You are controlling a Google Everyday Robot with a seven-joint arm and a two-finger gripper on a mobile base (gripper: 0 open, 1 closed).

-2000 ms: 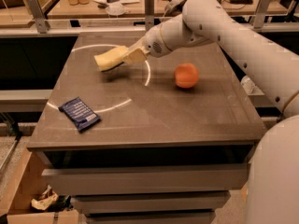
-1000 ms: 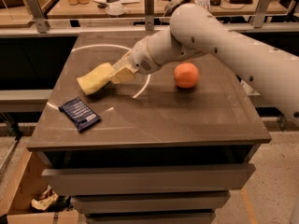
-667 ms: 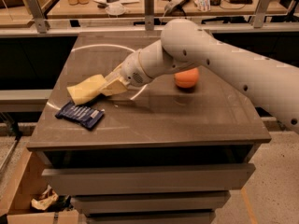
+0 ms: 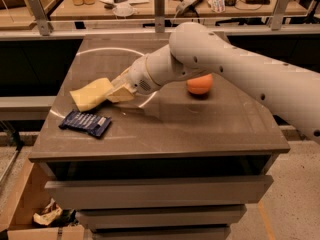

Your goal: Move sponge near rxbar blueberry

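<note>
The pale yellow sponge [image 4: 91, 93] is at the left side of the brown table [image 4: 200, 129], low over its surface. My gripper [image 4: 118, 90] is opening at the sponge's right end, and my white arm reaches in from the right. The dark blue rxbar blueberry [image 4: 86, 122] lies flat on the table just below and in front of the sponge, near the front left corner. A small gap shows between the sponge and the bar.
An orange ball [image 4: 200, 84] rests on the table behind my arm, right of centre. A cluttered workbench [image 4: 150, 4] with bottles and cables stands behind the table. Drawers sit under the tabletop. A cardboard box [image 4: 30, 219] is on the floor at left.
My gripper has carried the sponge from the table's back middle down and to the left, ending just above the dark blue bar. The ball has stayed put, but the bar has turned.
</note>
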